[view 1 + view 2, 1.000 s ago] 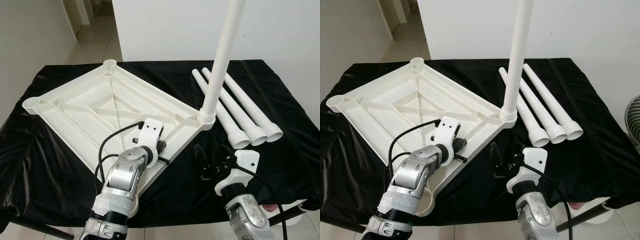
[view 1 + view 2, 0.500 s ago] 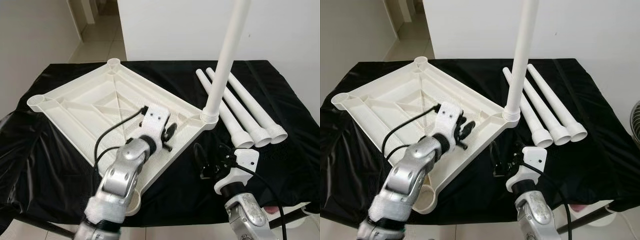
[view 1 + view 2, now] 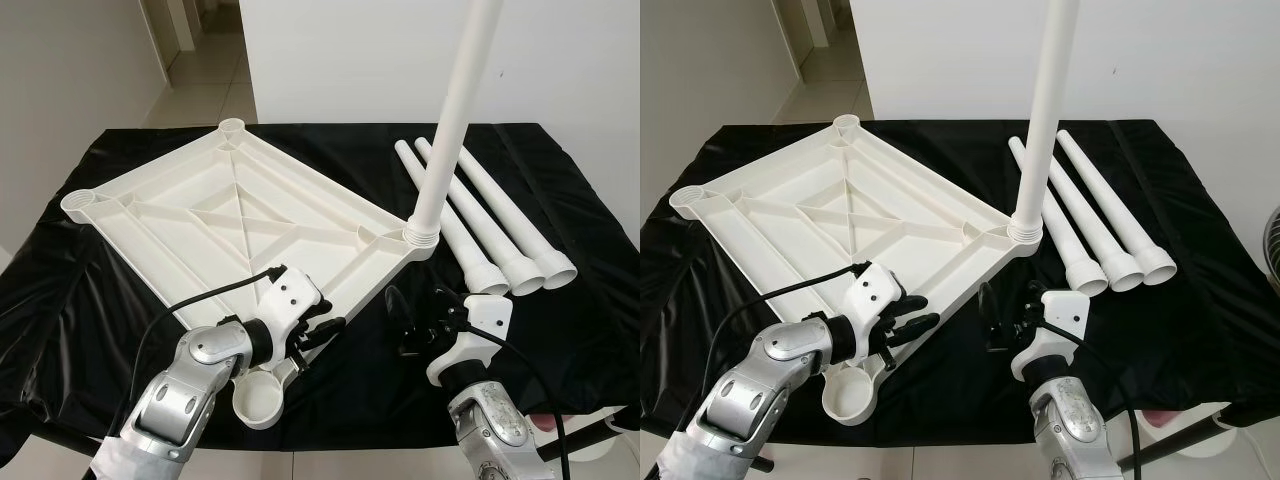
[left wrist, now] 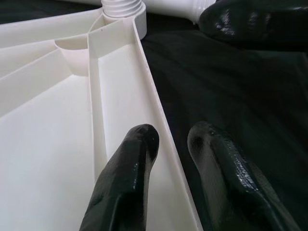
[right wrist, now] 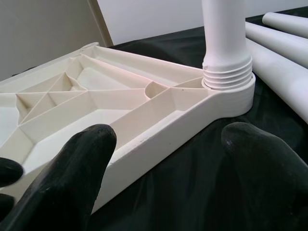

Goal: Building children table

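Left wrist view: left pincer (image 4: 168, 144) straddles tabletop (image 4: 48, 144) rim, unclosed

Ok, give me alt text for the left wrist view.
The left gripper's two black fingers straddle the tabletop's raised edge rim, one inside the tray-like underside, one over the black cloth. Past them, a leg stands screwed into the corner socket.

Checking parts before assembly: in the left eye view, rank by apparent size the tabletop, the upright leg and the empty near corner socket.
1. Upturned tabletop
2. Upright leg
3. Near corner socket, though closest to the camera
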